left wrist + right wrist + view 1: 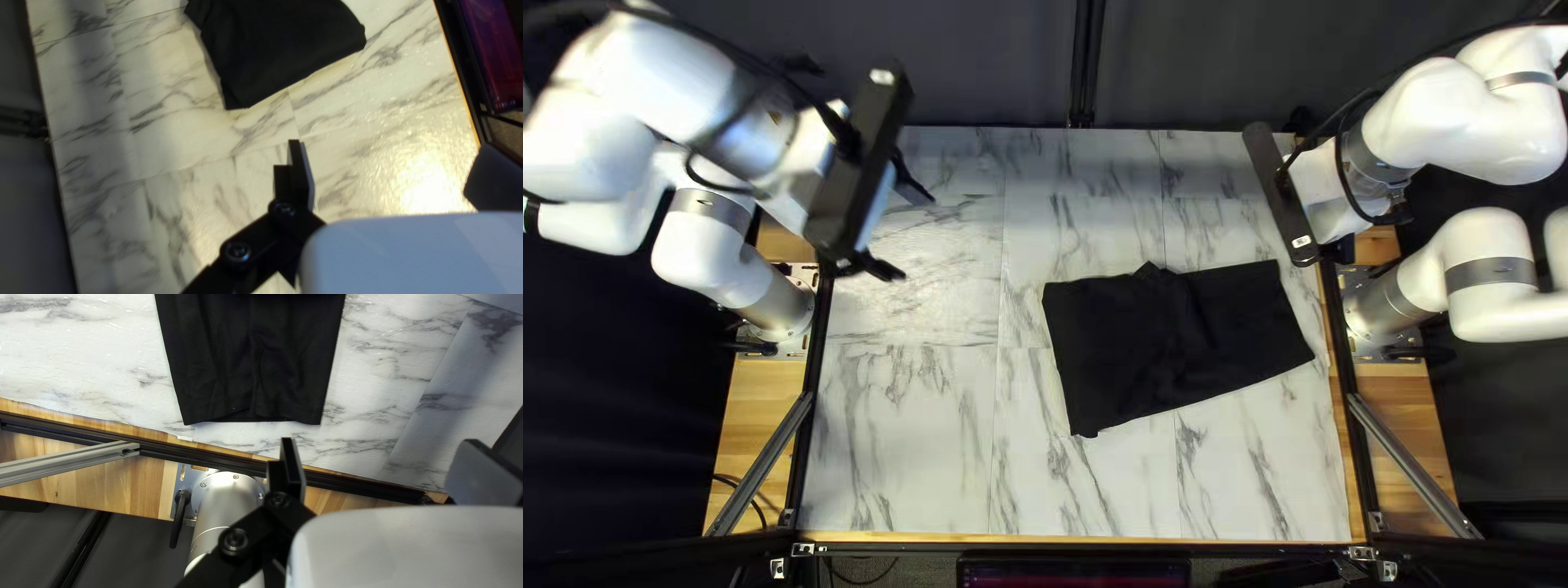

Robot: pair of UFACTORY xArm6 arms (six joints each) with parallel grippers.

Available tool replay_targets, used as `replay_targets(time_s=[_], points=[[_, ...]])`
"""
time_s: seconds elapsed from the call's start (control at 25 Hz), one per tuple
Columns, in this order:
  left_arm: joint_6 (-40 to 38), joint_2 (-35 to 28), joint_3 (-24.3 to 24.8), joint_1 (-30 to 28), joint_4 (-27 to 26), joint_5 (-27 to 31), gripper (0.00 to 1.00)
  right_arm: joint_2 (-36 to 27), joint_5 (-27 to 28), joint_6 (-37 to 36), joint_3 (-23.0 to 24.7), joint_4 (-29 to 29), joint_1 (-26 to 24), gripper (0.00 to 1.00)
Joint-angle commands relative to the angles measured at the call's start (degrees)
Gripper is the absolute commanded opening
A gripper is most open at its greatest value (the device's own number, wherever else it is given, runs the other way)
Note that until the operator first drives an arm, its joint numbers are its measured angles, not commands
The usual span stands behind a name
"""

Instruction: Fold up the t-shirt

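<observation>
Because it lies so flat, the black t-shirt (1198, 338) looks to me like light, limp cloth, soft enough to sag between two holds and nothing that would break. It sits right of centre on the marble-patterned table (899, 436) in the top left view, its broad end toward the middle and its narrow end (250, 405) toward the right arm's base. Creases run through the middle, and a small peak (1148, 269) of cloth pokes up along the far side, so I take it to be partly folded. That narrow end, with its straight hem, seems the tidiest place to take hold: one pinch near each corner, deep enough to catch every layer, since a shallow bite could lift only the top one and let the rest slide. The peak I'd leave alone; tugging there would likely bunch things up. Farther out, the right gripper (384, 457) is raised beyond that hem, its fingers spread with nothing between them. Across the table, the left gripper (392, 163) hangs well apart from the cloth, its two fingers wide and empty as well.
</observation>
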Motion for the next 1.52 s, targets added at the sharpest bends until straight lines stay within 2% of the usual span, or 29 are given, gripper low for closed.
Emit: replay_targets(time_s=[0.04,0.08,0.16,0.24,0.32,0.36,0.68,0.8,0.84,0.88,1.0,1.16,1.32,1.52], points=[[-12.7,15.6,-0.1,-5.9,8.8,-15.3,1.0,0.0,0.0,0.0,0.0,0.0,0.0,1.0],[-14.3,18.1,-0.7,-6.2,10.0,-17.1,1.0,0.0,0.0,0.0,0.0,0.0,0.0,1.0],[-19.5,27.4,-3.3,-6.6,13.8,-23.6,1.0,0.0,0.0,0.0,0.0,0.0,0.0,1.0],[-21.7,33.4,-5.0,-6.3,14.9,-28.2,1.0,0.0,0.0,0.0,0.0,0.0,0.0,1.0],[-20.8,37.9,-6.3,-5.8,13.2,-31.3,1.0,0.0,0.0,0.0,0.0,0.0,0.0,1.0],[-15.5,37.6,-5.9,-5.3,7.8,-30.4,1.0,0.0,0.0,0.0,0.0,0.0,0.0,1.0],[-16.3,37.3,-5.4,-5.2,8.5,-30.5,1.0,0.0,0.0,0.0,0.0,0.0,0.0,1.0],[-18.3,44.5,-10.4,-4.2,11.7,-31.0,1.0,0.0,0.0,0.0,0.0,0.0,0.0,1.0],[-21.6,48.8,-13.3,-3.9,14.8,-31.4,1.0,0.0,0.0,0.0,0.0,0.0,0.0,1.0],[-22.7,49.8,-14.1,-3.9,15.7,-31.1,1.0,0.0,0.0,0.0,0.0,0.0,0.0,1.0],[-31.3,56.5,-19.8,-4.1,22.8,-27.6,1.0,0.0,0.0,0.0,0.0,0.0,0.0,1.0],[-40.9,60.9,-26.8,-6.1,28.1,-16.3,1.0,0.0,0.0,0.0,0.0,0.0,0.0,1.0],[-47.1,67.3,-35.2,-8.8,29.8,-5.3,1.0,0.0,0.0,0.0,0.0,0.0,0.0,1.0],[-49.3,75.6,-46.9,-11.4,28.4,8.0,1.0,0.0,0.0,0.0,0.0,0.0,0.0,1.0]])
